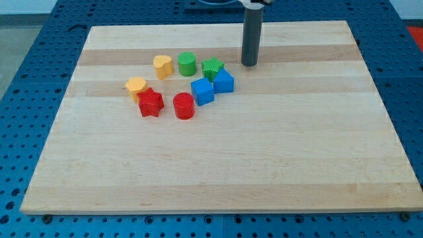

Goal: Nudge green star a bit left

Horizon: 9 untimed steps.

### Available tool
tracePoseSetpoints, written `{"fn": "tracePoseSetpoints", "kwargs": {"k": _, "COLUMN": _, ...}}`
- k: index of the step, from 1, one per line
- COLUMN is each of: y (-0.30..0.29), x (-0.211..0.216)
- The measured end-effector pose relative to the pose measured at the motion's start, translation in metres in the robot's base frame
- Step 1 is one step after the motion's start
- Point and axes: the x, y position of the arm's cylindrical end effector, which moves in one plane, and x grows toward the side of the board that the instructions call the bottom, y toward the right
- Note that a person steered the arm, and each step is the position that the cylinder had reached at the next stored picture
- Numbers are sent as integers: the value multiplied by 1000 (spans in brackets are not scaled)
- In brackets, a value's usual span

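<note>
The green star [212, 67] sits on the wooden board [218, 165] in the upper middle of the view, touching the blue triangular block [223, 81] just below and to its right. My tip [249, 64] rests on the board to the star's right, a short gap away, at about the same height in the view. The dark rod rises straight up from it to the view's top.
A green cylinder [186, 63] and a yellow heart [162, 66] lie left of the star. A blue cube [202, 91], a red cylinder [184, 106], a red star [151, 102] and a yellow hexagon [136, 86] curve below and left.
</note>
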Motion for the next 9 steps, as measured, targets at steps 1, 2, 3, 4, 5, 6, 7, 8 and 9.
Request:
{"fn": "tracePoseSetpoints", "kwargs": {"k": 1, "y": -2, "x": 4}}
{"fn": "tracePoseSetpoints", "kwargs": {"k": 2, "y": -2, "x": 4}}
{"fn": "tracePoseSetpoints", "kwargs": {"k": 3, "y": -4, "x": 4}}
{"fn": "tracePoseSetpoints", "kwargs": {"k": 4, "y": -12, "x": 4}}
{"fn": "tracePoseSetpoints", "kwargs": {"k": 5, "y": -20, "x": 4}}
{"fn": "tracePoseSetpoints", "kwargs": {"k": 6, "y": -27, "x": 4}}
{"fn": "tracePoseSetpoints", "kwargs": {"k": 7, "y": -42, "x": 4}}
{"fn": "tracePoseSetpoints", "kwargs": {"k": 8, "y": -59, "x": 4}}
{"fn": "tracePoseSetpoints", "kwargs": {"k": 9, "y": -70, "x": 4}}
